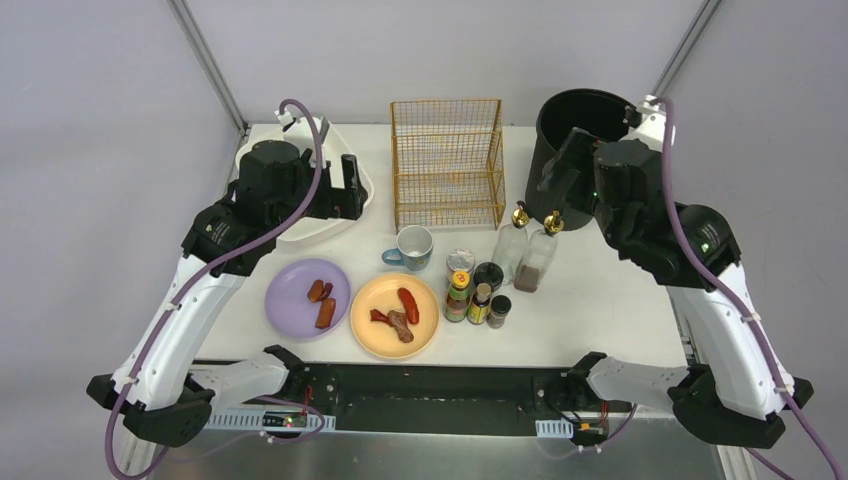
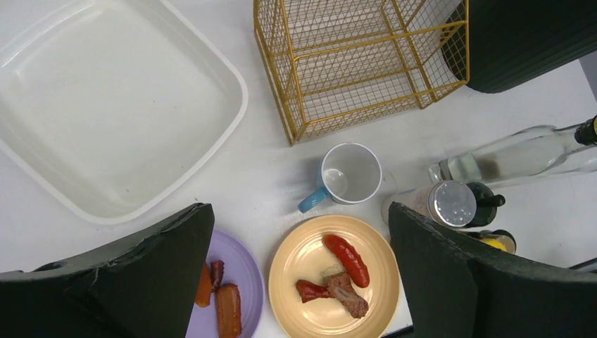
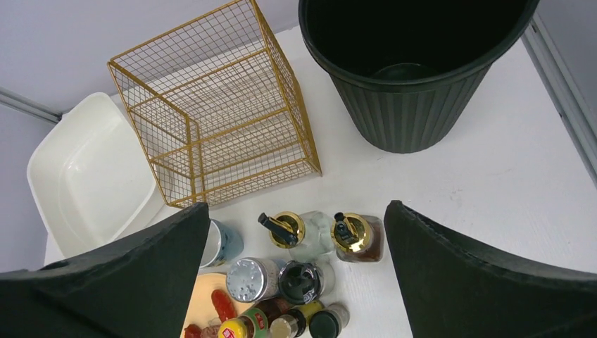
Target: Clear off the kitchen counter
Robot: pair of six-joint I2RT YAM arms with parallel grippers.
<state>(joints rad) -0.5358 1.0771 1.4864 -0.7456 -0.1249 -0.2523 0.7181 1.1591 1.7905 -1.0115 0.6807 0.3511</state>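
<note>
Both sets of jaws hang released above the large flat white matte surface [image 1: 610, 310], nothing gripped.
Your left jaws are spread wide and empty, with the surface right below them. Between them you've got a white mug with a blue handle [image 2: 350, 174] and a round yellow plate [image 2: 288, 260] carrying a red sausage [image 2: 346, 259]. A round purple plate [image 2: 246, 271] peeks out by the left-hand jaw, and the white rectangular plastic basin [image 2: 105, 105] lies ahead to their left. Your right jaws are just as wide and just as empty. They look down on a pair of clear glass bottles with gold pourers [image 3: 310, 236] between them, with a gold wire basket [image 3: 225, 120] ahead-left and a black ribbed round bin [image 3: 415, 91] straight ahead.
</note>
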